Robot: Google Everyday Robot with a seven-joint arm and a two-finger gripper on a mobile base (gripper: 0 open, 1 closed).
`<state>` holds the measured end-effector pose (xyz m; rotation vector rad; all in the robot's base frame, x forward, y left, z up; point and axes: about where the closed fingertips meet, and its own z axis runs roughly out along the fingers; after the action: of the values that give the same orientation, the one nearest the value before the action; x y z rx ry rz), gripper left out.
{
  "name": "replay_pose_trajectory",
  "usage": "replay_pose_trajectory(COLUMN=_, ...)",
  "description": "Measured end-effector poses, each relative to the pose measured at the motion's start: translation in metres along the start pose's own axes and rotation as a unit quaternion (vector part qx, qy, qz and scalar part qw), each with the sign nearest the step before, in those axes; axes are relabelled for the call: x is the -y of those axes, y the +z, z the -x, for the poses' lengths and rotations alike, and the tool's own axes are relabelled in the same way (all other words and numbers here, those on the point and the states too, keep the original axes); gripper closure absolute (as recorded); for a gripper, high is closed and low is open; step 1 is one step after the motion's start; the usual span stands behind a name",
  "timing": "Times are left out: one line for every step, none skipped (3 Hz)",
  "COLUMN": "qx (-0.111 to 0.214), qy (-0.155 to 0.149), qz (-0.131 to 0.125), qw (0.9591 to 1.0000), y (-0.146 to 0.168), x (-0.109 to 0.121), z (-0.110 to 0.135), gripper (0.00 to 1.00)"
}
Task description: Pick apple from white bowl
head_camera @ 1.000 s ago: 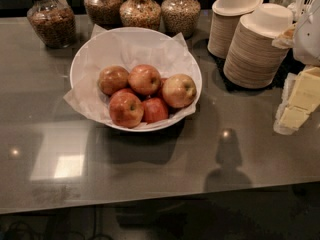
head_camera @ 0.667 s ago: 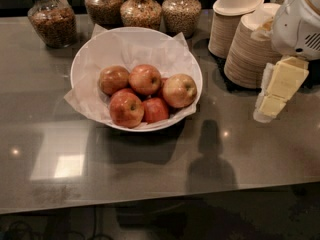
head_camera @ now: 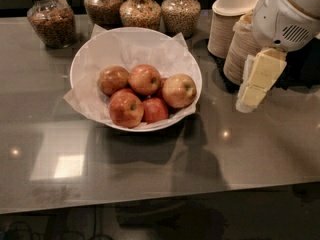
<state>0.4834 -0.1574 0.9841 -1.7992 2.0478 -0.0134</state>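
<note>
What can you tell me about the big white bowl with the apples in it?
The white bowl is wide, round and shallow, with a smooth, plain white wall. It is lined with crumpled white paper whose corners poke out over the rim. A small heap of red and yellowish apples lies in its middle. The bowl stands upright on the shiny grey counter, just in front of the glass jars. The gripper hangs to its right, over the counter, not touching it.
</note>
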Motion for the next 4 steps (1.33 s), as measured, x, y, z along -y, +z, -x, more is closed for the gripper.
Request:
replay_pose_trajectory(qx=0.043, qy=-0.023, qz=0.005, qw=0.9988, y=0.022, x=0.013, z=0.031, gripper=0.00)
replay_pose_trajectory(qx=0.099, qy=-0.068, qz=0.013, qw=0.9926, y=0.047, x=0.027, z=0.087, gripper=0.00)
replay_pose_trajectory(qx=0.099, qy=-0.068, qz=0.013, qw=0.9926, y=0.047, x=0.027, z=0.087, gripper=0.00)
replay_pose_trajectory(qx=0.112, qy=-0.065, qz=0.004, qw=0.9915, y=0.049, x=0.025, z=0.091, gripper=0.00)
